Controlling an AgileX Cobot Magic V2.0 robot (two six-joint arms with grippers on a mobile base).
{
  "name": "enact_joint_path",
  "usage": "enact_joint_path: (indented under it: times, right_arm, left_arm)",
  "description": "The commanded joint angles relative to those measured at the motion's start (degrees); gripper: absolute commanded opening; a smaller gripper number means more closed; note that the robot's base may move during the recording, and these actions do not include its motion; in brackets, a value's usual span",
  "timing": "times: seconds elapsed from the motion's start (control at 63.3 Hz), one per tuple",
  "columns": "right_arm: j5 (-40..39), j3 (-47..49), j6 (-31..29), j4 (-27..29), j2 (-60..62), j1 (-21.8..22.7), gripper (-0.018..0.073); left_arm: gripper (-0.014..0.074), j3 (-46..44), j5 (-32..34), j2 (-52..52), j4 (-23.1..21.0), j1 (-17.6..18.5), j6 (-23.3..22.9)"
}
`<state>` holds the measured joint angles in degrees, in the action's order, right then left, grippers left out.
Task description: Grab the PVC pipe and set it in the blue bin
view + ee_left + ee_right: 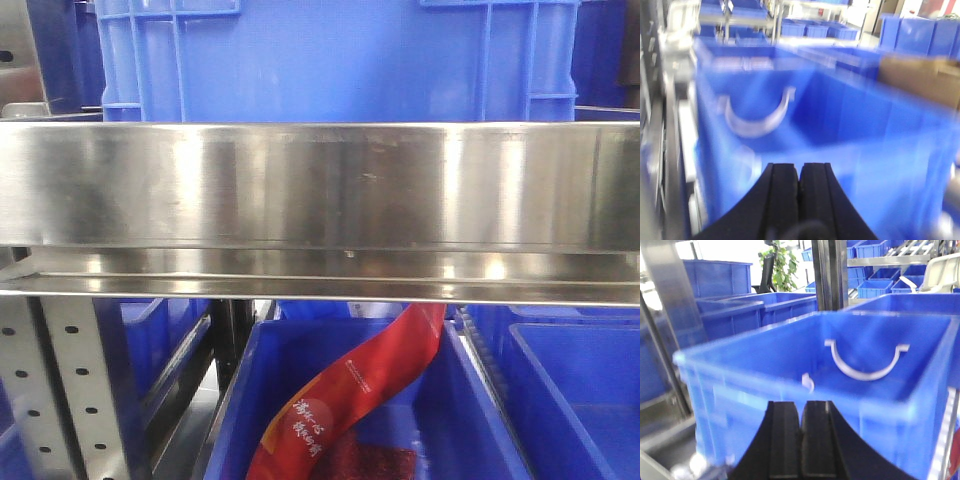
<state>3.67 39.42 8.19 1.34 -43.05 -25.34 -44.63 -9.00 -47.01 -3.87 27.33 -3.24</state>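
- Left gripper (pixel 799 187): jaws pressed together, empty; its view is blurred.
- Right gripper (pixel 803 432): jaws together, empty.
- Curved white PVC pipe (pixel 866 361) lies inside the blue bin (pixel 790 390) (a second white piece (pixel 808 382) is half hidden by the near rim).
- The front view is mostly blocked by a steel shelf rail (pixel 320 190).

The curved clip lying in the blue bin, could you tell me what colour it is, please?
White; the curved clip shows most sharply in the right wrist view.

Both wrist cameras look closely into one blue bin (pixel 790 405).
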Motion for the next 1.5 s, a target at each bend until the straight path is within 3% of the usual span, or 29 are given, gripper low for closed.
enact_joint_path:
  times: [0.0, 0.142, 0.869, 1.043, 1.28, 1.485]
  right_arm:
    - [-4.31, -3.5, -0.24, -0.25, 2.15, 0.12, -0.0169]
    - [-4.5, -4.16, -0.24, -0.25, 4.27, 0.12, -0.0169]
    - [-5.07, -4.72, -0.24, -0.25, 4.39, 0.12, -0.0169]
    - [-10.8, -8.78, -0.24, -0.25, 6.81, 0.34, -0.0169]
    - [-10.17, -22.4, -0.24, -0.25, 19.29, 12.69, -0.0169]
    - [-2.41, -31.12, -0.24, -0.25, 32.97, 25.7, -0.0169]
  left_arm:
    - [-0.0111, 4.81, 5.22, 4.07, -0.74, -0.32, -0.23]
    - [-0.0111, 8.33, 12.15, 8.66, -0.27, -0.32, -0.23]
    - [-0.0111, 8.33, 10.63, 10.68, -0.27, -0.32, -0.23]
    - [-0.0111, 8.33, 10.63, 10.68, -0.27, -0.32, -0.23]
    - [-0.0111, 8.33, 10.63, 10.68, -0.27, -0.32, -0.23]
    - [-0.0111, 8.33, 10.63, 10.68, -0.27, -0.32, -0.23]
